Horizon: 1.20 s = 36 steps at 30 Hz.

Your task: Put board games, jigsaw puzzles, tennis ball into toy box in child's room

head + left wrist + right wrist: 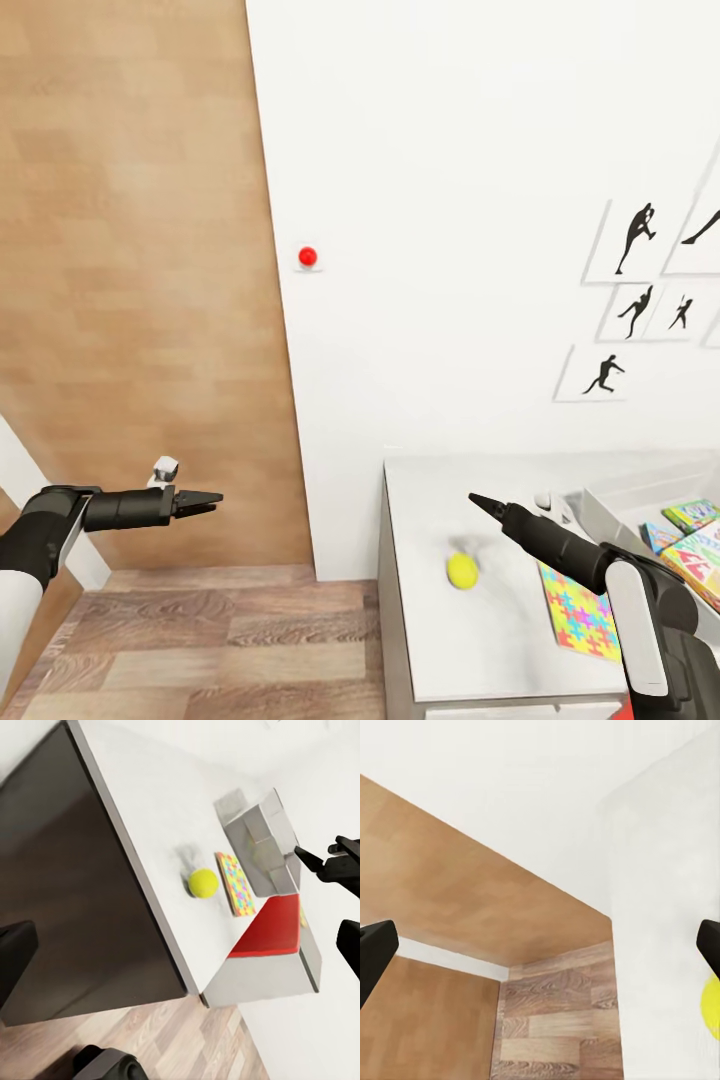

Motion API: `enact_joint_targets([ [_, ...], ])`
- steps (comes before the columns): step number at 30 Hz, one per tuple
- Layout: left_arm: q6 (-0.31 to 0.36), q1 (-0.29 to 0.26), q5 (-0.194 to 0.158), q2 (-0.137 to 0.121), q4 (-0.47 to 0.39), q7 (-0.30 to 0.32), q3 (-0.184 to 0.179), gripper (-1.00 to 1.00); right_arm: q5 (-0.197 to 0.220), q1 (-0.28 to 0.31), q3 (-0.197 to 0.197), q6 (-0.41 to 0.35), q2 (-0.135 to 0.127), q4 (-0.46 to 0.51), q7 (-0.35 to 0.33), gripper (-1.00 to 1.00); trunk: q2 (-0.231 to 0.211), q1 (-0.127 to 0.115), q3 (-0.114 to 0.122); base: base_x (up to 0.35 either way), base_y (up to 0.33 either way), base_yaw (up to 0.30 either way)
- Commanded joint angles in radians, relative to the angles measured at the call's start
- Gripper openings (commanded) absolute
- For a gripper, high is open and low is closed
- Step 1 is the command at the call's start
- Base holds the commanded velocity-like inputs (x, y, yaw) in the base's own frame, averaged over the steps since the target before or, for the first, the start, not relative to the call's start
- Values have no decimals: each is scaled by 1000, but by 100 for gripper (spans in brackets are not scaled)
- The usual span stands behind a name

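Grey toy box holds colourful board games.

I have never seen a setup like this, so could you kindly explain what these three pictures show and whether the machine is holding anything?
This is a simulated two-armed robot. The big picture comes from a camera on its head, looking down over both arms. The other two come from cameras near each gripper.

The left gripper hangs over the wood floor, beside the table. The right gripper reaches over the tabletop; its fingers sit wide apart. Neither holds anything.

On the table lie a tennis ball and, beside it, a jigsaw puzzle. Further right is the toy box, with board games already inside. The red dot on the wall is a button.
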State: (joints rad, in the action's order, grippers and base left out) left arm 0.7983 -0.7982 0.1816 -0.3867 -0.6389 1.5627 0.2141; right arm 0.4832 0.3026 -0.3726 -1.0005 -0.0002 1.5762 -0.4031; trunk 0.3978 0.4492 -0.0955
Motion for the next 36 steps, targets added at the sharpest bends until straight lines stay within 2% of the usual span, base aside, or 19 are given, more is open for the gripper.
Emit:
enact_joint_targets([
  [1,10,-1,10,1,-1,8,4,100,-8,1,-2,-4,1,0,-9,100,2,1,-2,71,0,0],
  [18,10,-1,10,2,-1,8,4,100,-8,1,-1,19,0,0,-8,100,2,1,-3,61,0,0],
  [26,10,-1,11,2,-1,8,4,100,-24,4,-5,44,-1,-2,29,100,2,1,-3,0,0,0],
  [28,10,-1,12,2,-1,8,4,100,-25,8,-7,45,-1,-5,66,100,2,1,-3,0,0,0],
  [31,10,-1,12,2,-1,8,4,100,-27,12,-7,47,1,-5,157,100,2,1,-3,0,0,0],
  [32,10,-1,12,2,-1,8,4,100,-29,13,-5,49,3,-5,226,100,2,1,-3,0,0,0],
  [34,10,-1,12,3,-1,8,4,100,-32,14,-3,60,5,-6,309,100,2,1,-3,0,0,0],
  [35,10,-1,12,3,-1,8,4,100,-36,15,-2,79,7,-8,404,100,2,1,-3,0,0,0],
  [36,10,-1,12,3,-1,8,4,100,-38,15,1,91,8,-10,453,100,2,1,-3,0,0,0],
])
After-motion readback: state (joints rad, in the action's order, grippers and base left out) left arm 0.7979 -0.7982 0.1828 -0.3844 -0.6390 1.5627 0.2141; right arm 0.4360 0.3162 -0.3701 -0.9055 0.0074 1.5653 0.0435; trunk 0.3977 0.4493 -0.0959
